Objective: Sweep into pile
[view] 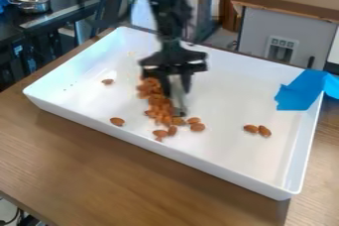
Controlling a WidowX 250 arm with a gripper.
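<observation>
Operating remotely, I have the black two-finger hand (175, 91) over the white rectangular tray (165, 153), clenched on a slim grey tool (178, 104). The brown oval almonds (157, 102) form an elongated heap beside the tool; two lie well apart at the view's right. The brown wooden worktop (132, 180) supports the tray.

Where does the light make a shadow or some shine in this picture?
Camera view: a soft shadow lies on the wooden table along the near side of the white tray; camera view, upper left: bright reflections on the metal bowl.
</observation>
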